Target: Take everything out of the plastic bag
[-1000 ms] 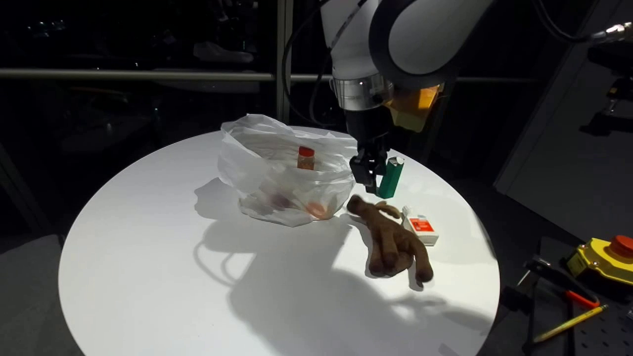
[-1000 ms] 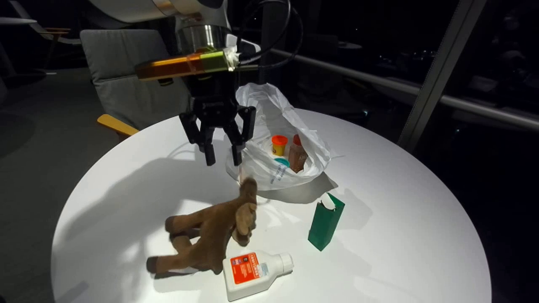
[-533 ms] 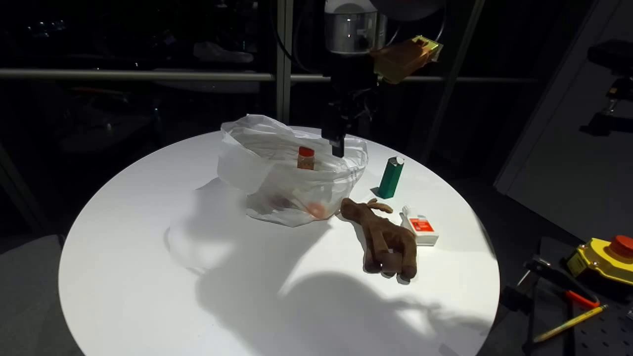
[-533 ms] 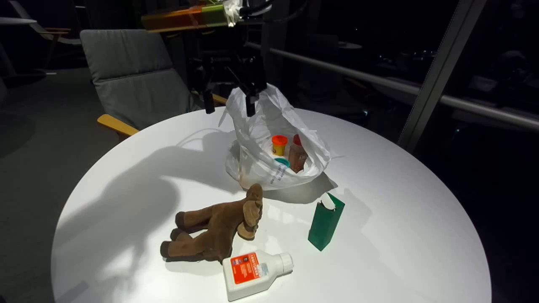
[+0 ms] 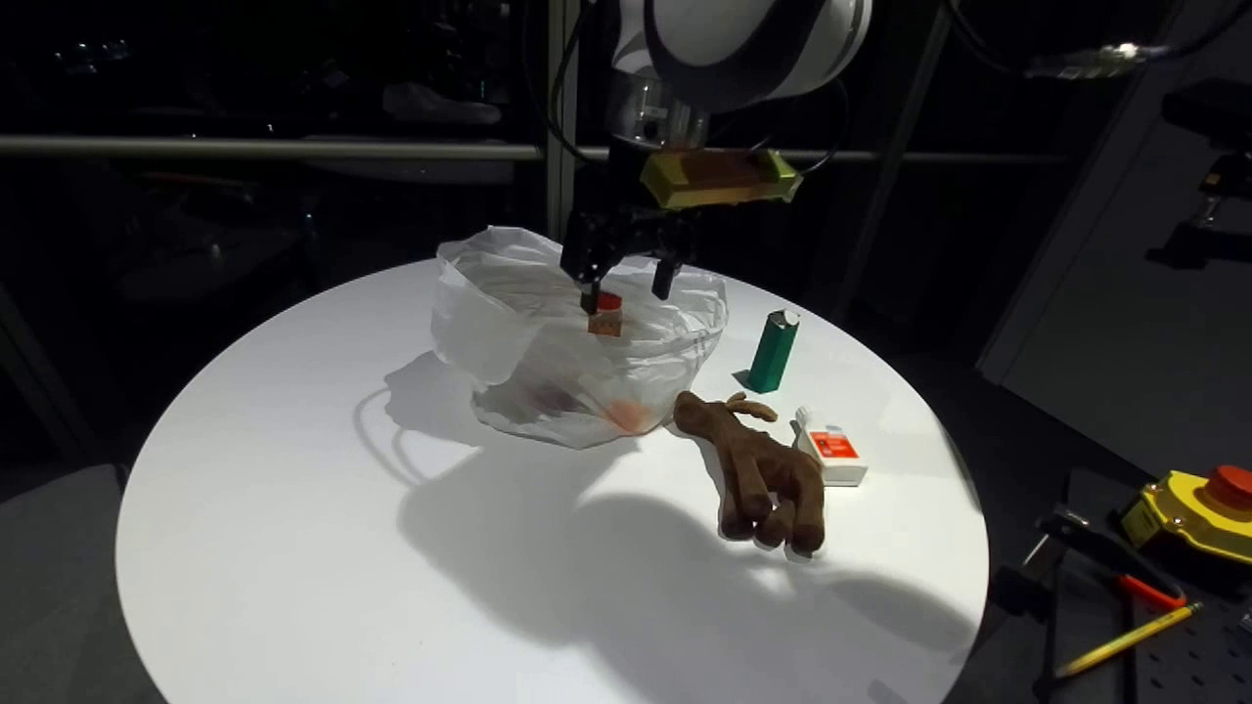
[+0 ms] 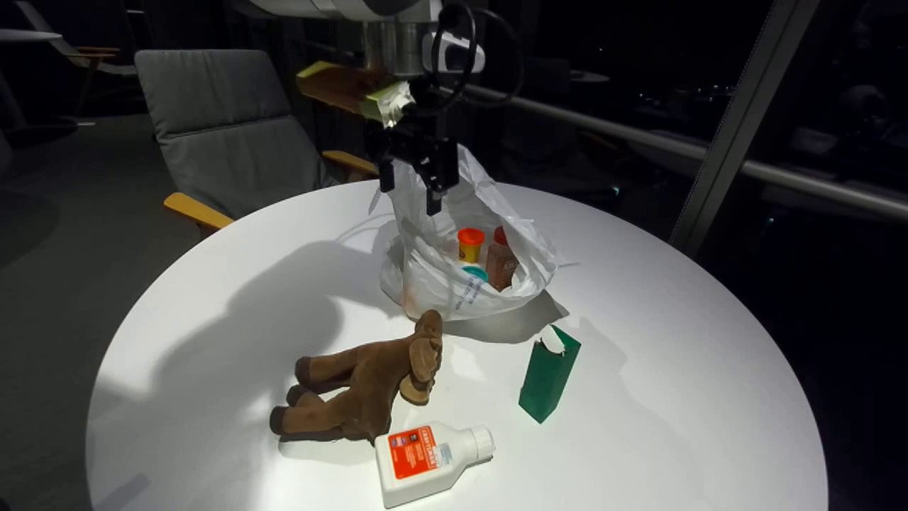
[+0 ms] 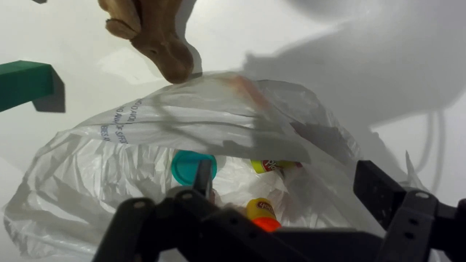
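Note:
The white plastic bag (image 5: 499, 337) stands crumpled with its mouth open; it also shows in an exterior view (image 6: 454, 301) and the wrist view (image 7: 91, 174). Inside are a yellow tub with an orange lid (image 6: 469, 247) (image 7: 263, 213), a teal-lidded thing (image 6: 474, 272) (image 7: 187, 168), a brown bottle with a red cap (image 6: 501, 264) (image 5: 606, 321), and a yellow-green tub (image 7: 259, 166) partly under the bag's edge. Reddish shapes show blurred through the plastic. My gripper (image 5: 628, 291) (image 6: 410, 191) (image 7: 289, 182) is open and empty, above the bag's mouth near its rim.
A brown plush animal (image 6: 369, 383) lies touching or close beside the bag. A white bottle with an orange label (image 6: 418, 461) lies by it. A green box (image 6: 550, 376) stands on the round white table (image 6: 674, 397). A grey chair (image 6: 220, 128) stands behind.
My open gripper has risen from beside the plush animal, moved over the bag, turned, and come down a little. The plush animal has shifted and settled; the bag's near rim has spread out.

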Controlling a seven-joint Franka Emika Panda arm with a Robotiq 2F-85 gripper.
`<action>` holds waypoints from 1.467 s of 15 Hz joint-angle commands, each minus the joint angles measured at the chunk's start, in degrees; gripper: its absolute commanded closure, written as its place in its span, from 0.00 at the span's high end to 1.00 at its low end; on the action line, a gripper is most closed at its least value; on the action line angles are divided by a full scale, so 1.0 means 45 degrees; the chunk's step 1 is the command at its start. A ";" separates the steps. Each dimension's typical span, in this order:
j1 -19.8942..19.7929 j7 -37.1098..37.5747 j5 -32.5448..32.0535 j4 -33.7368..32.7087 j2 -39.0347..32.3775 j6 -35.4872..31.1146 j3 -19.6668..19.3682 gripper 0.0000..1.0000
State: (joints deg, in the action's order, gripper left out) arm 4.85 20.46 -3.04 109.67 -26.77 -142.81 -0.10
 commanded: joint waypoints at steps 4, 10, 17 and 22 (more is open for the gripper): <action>0.0973 0.2869 0.0351 -0.1622 -0.2304 -0.2180 -0.1375 1.00; 0.1532 0.4659 0.0264 -0.3075 -0.3927 -0.2350 -0.2405 1.00; 0.1919 0.5736 -0.0099 -0.4613 -0.5184 -0.2424 -0.3474 1.00; 0.1925 0.5719 -0.0149 -0.5441 -0.5797 -0.2311 -0.3723 1.00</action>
State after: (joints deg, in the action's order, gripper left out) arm 12.71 44.32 -2.90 89.21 -50.17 -152.86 -15.30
